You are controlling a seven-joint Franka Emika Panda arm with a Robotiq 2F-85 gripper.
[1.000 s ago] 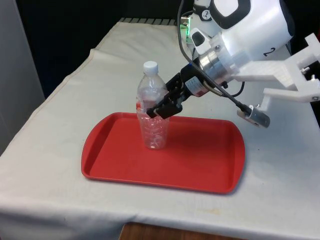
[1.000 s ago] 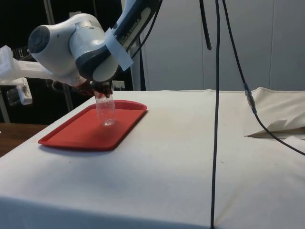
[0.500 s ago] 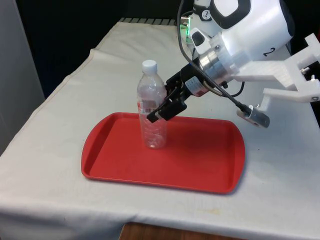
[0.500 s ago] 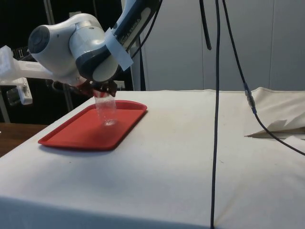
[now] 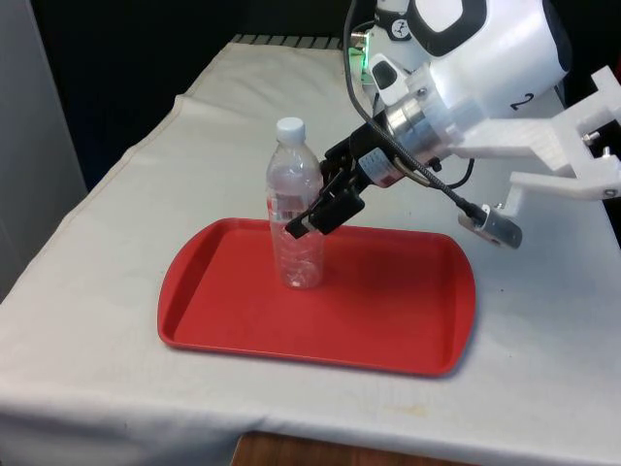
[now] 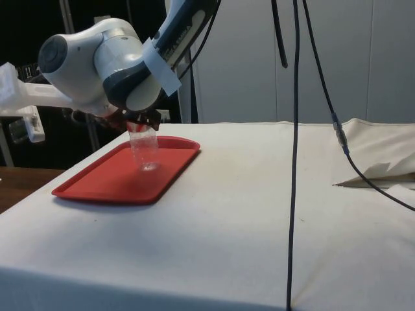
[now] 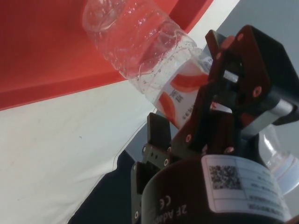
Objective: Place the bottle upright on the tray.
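The white arm reaches down at a slant over the red tray. The clear water bottle stands upright near the tray's far edge. The black gripper has its fingers parted, released beside the bottle's label.

Clear bottle, white cap, red tray.
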